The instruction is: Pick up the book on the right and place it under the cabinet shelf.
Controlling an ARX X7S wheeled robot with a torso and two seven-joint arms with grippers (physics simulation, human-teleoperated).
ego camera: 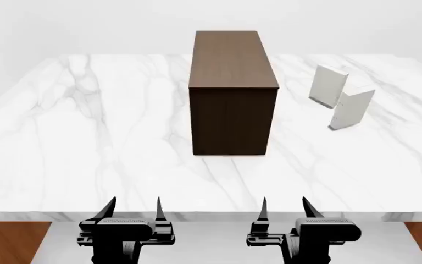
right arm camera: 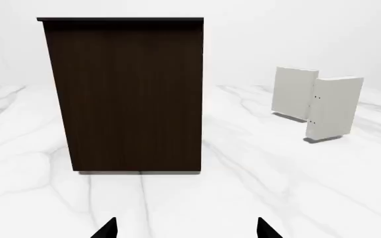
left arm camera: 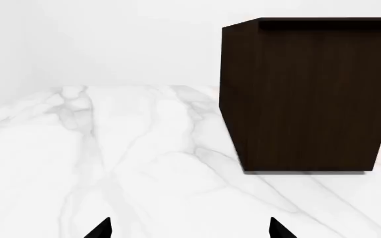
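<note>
With both grippers spread and empty at the marble table's [ego camera: 86, 143] near edge, the right gripper [ego camera: 283, 212] should reach for the book [ego camera: 353, 108] standing upright right of the cabinet [ego camera: 232, 82], beside its greyer twin [ego camera: 327, 85], pinching its thin edges squarely.

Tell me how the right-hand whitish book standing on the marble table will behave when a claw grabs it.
The thin whitish rectangular book stands upright on a narrow edge, so a nudge would probably tip it. Its flat, straight faces suggest it stays stiff when pinched. It stands close beside the slightly greyer book; whether they touch is unclear, so a sideways knock may topple both.
</note>
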